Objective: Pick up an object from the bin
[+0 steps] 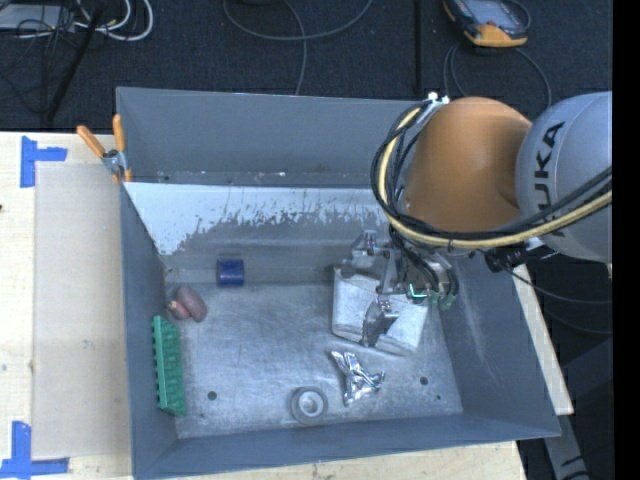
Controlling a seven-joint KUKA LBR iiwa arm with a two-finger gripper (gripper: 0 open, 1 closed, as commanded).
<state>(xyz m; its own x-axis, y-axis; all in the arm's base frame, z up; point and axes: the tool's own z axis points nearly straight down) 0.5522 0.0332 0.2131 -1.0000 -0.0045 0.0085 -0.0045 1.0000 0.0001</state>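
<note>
The orange wrist cover (pixel 465 163) tops the gripper (pixel 383 320), its opening impossible to tell, low over one pale box (pixel 350 313) right of centre. The grey bin (pixel 300 143) also holds one ring (pixel 309 403), one silvery crumple (pixel 357 376), one green comb (pixel 168 365), one pinkish lump (pixel 188 305), one blue block (pixel 231 272).

Blue block (pixel 231 272), green comb (pixel 169 365)

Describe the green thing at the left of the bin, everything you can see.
The green strip is long and narrow, plastic by its look, with small ridges along it. It lies flat on the bin floor, lengthwise at the foot of the left wall. Nothing lies on it; a pinkish lump sits apart, near its far end.
</note>
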